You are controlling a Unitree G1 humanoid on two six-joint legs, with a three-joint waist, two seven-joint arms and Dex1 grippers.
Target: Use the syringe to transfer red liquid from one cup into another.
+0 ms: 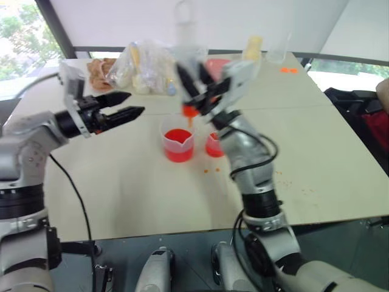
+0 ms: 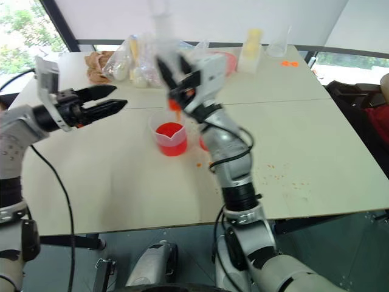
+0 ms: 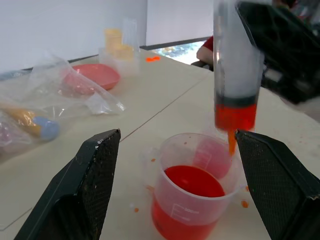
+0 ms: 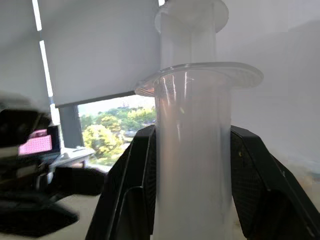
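Right claw [image 1: 197, 85] clamped on syringe [image 3: 236, 75], held upright, tip down so red liquid [image 3: 235, 116] stays in. Beaker [image 1: 178, 143] just below tip; smaller cup [image 1: 214, 145] beside it. Left claw [image 1: 124, 104] spread wide, empty, off to side.

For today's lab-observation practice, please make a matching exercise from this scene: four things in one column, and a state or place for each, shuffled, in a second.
Things
1. syringe
2. larger spouted cup
3. left gripper
4. pink plate

States or places
A. open, holding nothing
B. far side of the table, beside clear plastic bags
C. held upright by the right gripper, some red liquid inside
D. stands on the table, partly filled with red liquid

Pairs: 1-C, 2-D, 3-A, 4-B
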